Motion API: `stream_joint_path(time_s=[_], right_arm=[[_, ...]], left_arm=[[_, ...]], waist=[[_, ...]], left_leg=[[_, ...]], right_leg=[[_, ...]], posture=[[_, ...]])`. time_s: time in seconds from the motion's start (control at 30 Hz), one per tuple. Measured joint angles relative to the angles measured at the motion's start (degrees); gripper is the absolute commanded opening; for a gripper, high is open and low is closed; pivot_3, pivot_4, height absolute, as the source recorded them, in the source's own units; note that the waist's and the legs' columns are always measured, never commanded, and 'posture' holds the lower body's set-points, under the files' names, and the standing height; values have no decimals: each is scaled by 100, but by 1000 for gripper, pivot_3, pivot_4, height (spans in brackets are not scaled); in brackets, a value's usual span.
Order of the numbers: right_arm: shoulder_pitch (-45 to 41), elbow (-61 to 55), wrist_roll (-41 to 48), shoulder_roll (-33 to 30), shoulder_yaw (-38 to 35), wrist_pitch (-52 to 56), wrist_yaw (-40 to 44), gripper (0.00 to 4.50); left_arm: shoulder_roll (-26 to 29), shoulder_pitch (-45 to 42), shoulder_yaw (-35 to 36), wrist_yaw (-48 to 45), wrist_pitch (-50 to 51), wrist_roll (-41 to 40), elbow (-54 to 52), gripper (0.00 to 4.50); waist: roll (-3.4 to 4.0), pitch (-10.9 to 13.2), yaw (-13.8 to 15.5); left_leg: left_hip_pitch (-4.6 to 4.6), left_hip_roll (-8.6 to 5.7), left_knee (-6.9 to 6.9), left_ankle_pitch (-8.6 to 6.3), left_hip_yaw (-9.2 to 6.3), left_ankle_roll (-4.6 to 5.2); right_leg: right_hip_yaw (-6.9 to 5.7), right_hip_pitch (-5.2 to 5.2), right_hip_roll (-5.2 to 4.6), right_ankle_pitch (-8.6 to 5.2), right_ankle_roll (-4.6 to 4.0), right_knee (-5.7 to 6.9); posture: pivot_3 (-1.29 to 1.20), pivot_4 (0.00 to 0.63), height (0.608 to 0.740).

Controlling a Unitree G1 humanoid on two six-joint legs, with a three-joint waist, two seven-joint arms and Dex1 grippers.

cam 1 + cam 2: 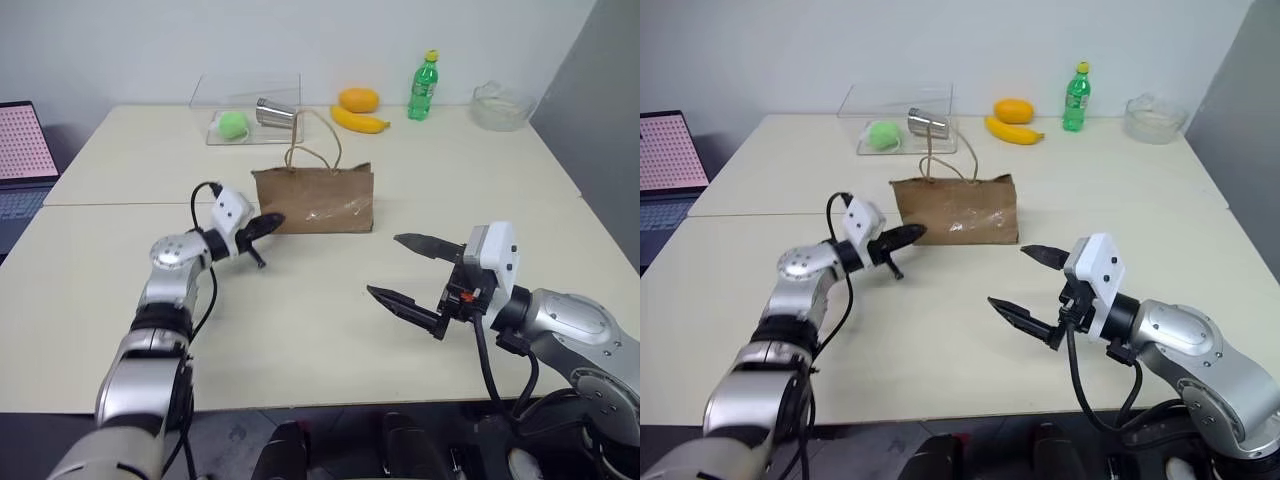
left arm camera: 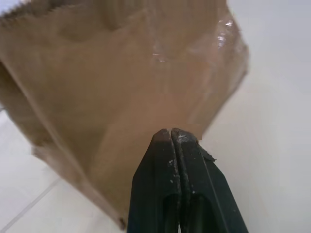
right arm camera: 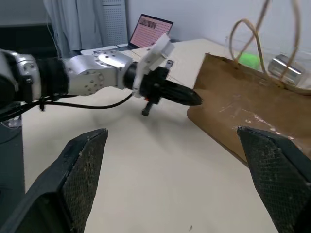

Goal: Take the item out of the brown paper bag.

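Left gripper (image 1: 270, 222), fingers pressed together and empty, points at the left end of the brown paper bag (image 1: 314, 200), which stands upright mid-table with its loop handles up. Right gripper (image 1: 408, 270) hovers spread wide, near the bag's front. Bag contents are hidden.

Brown paper bag (image 1: 314, 200): small, kraft, creased, standing upright on the tabletop, roughly midway between left and right edges and nearer the far edge than the near one. Long face turned toward the near edge, with a glossy strip of clear tape across its right half. Two thin tan loop handles (image 1: 314, 148) rising from the top edge, leaning slightly. Top mostly closed; contents not visible.
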Motion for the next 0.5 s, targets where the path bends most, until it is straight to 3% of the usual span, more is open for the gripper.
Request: stream_joint_path(time_s=[0.07, 0.27, 0.4, 0.5], right_arm=[[-34, 27, -8, 47, 2, -15, -49, 4500], [-404, 522, -414, 115, 78, -294, -52, 4500], [-1202, 1510, -1041, 199, 407, -626, 68, 3632], [-1841, 2361, -1528, 301, 674, -953, 242, 2448]], left_arm=[[102, 579, 94, 98, 674, -292, -1149, 599], [147, 1775, 670, 1140, 2710, -1566, -4693, 2372], [48, 2339, 887, 1778, 3491, -2199, -6003, 3626], [79, 2631, 1049, 1941, 3658, -2405, -6360, 4500]], waist=[[0, 0, -1], [1, -1, 20], [3, -1, -6], [5, -2, -9]], left_leg=[[0, 2, 2, 0, -3, 0], [5, 2, 5, 0, 2, 0], [14, 4, 2, 0, 13, 0], [15, 7, -1, 0, 14, 0]], right_leg=[[-2, 0, 0, 0, -1, 3], [3, 10, -2, 1, -1, -4], [7, 10, 2, 3, -5, -4], [6, 9, 7, 4, -7, -5]], posture=[[0, 150, 740], [0, 150, 740], [0, 150, 740], [0, 150, 740]])
